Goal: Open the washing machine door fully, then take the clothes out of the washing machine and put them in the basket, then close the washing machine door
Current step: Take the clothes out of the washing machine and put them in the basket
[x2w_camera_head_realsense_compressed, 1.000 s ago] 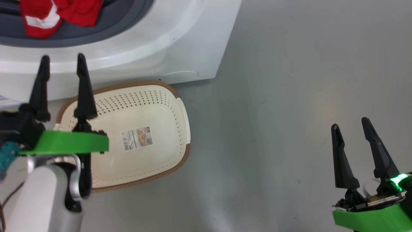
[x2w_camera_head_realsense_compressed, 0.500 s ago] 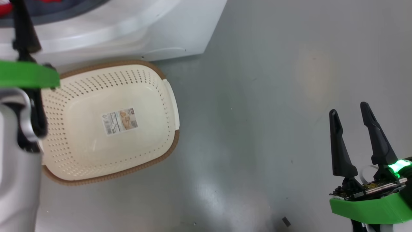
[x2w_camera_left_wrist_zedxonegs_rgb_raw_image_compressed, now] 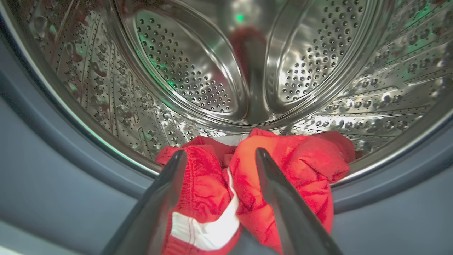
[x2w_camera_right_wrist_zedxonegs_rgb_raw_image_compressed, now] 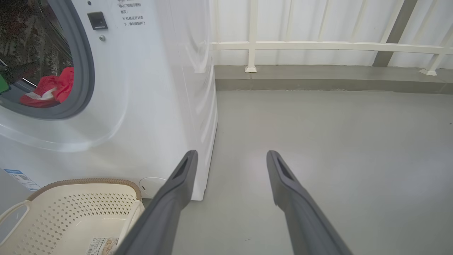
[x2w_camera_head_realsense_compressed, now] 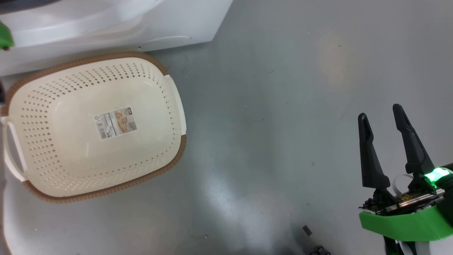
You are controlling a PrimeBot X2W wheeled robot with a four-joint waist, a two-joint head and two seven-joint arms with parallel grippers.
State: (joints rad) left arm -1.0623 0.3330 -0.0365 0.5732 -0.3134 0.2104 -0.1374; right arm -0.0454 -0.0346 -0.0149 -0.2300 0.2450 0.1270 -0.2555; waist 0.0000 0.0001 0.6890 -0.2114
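The mouth of the washing machine [x2w_camera_right_wrist_zedxonegs_rgb_raw_image_compressed: 159, 88] stands unobstructed, so the door-opening step looks done. The emptying has not yet begun, judging by the basket [x2w_camera_head_realsense_compressed: 63, 156], which has nothing in it but the label sticker on its bottom. It sits on the floor [x2w_camera_head_realsense_compressed: 283, 106] just in front of the machine's base. Carrying the laundry over and closing the door are both left.

The clothes [x2w_camera_left_wrist_zedxonegs_rgb_raw_image_compressed: 300, 159] lie bunched at the front lip of the machine's steel drum [x2w_camera_left_wrist_zedxonegs_rgb_raw_image_compressed: 318, 53], spilling onto the grey gasket [x2w_camera_left_wrist_zedxonegs_rgb_raw_image_compressed: 53, 177]. They are bright red, soft and crumpled, with a white band across the nearer fold.

The left tool [x2w_camera_left_wrist_zedxonegs_rgb_raw_image_compressed: 220, 151] is at the machine's mouth, its two fingers spread wide in front of the heap and gripping nothing. Whether they touch the fabric I cannot tell. The right tool [x2w_camera_head_realsense_compressed: 379, 111] hangs well apart from the machine, over bare floor off its side, fingers equally wide and empty.
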